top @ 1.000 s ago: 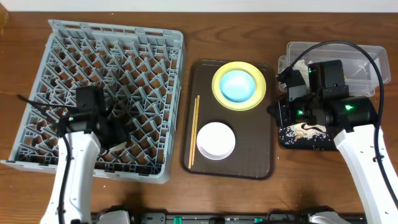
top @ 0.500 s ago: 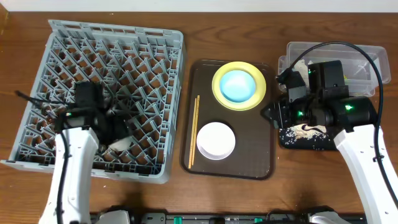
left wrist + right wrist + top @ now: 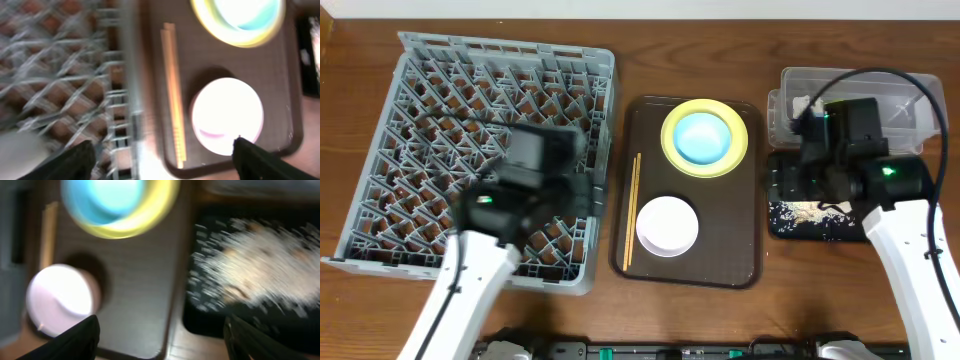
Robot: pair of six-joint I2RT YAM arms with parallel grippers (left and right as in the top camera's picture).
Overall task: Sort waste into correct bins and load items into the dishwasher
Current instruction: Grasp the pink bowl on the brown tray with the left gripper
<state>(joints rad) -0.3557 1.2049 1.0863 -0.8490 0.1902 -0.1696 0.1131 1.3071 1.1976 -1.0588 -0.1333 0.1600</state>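
My left gripper [image 3: 592, 193] [image 3: 162, 162] hangs open and empty over the right edge of the grey dishwasher rack [image 3: 470, 130] [image 3: 60, 65], blurred by motion. Beside it, the chopsticks [image 3: 632, 210] [image 3: 173, 90] and the white bowl [image 3: 667, 225] [image 3: 227, 115] rest on the brown serving tray. The light blue bowl [image 3: 703, 137] sits in the yellow-green plate [image 3: 732, 150] [image 3: 240, 20]. My right gripper [image 3: 778, 188] [image 3: 165, 340] is open and empty over the left edge of the black tray [image 3: 780, 228] [image 3: 220, 315], which holds rice scraps [image 3: 815, 208] [image 3: 260, 265]. A white tissue [image 3: 807, 104] lies in the clear tub [image 3: 910, 90].
The brown serving tray [image 3: 720, 250] [image 3: 145, 280] lies between the rack and the bins. The black tray sits right in front of the clear tub. My black mounting rail runs along the near edge of the table [image 3: 790, 300].
My left arm has swung right from the rack's left-middle to its right edge, jaws widening. My right gripper has gone from shut to open and shifted over the black tray.
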